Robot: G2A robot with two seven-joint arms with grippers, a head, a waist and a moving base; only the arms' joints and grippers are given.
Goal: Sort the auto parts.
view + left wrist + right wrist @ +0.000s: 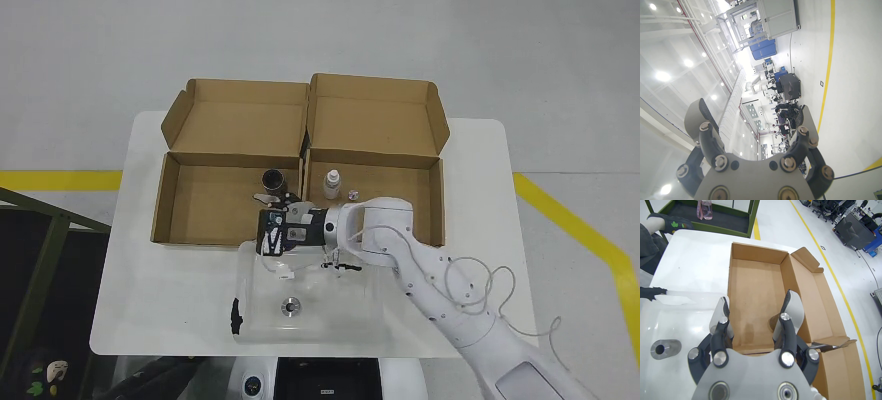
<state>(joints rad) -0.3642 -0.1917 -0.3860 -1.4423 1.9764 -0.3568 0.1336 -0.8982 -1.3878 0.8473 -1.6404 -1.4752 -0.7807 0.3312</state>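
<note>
Hovering at cardboard box (753, 281) near edge, right gripper (757, 295) jaws spread wide, empty. Steel cylinder (665, 348) stands in clear tray (345, 310), table 6 o'clock, bore up, axis vertical. Left gripper (752, 103) spread, empty.

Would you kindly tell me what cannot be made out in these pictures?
- Dark part: right wrist view, mostly hidden behind a finger of the right gripper.
- Small piece in the right box: top view, too small to identify.
- Clear tray: top view, its far edge covered by the arm.
</note>
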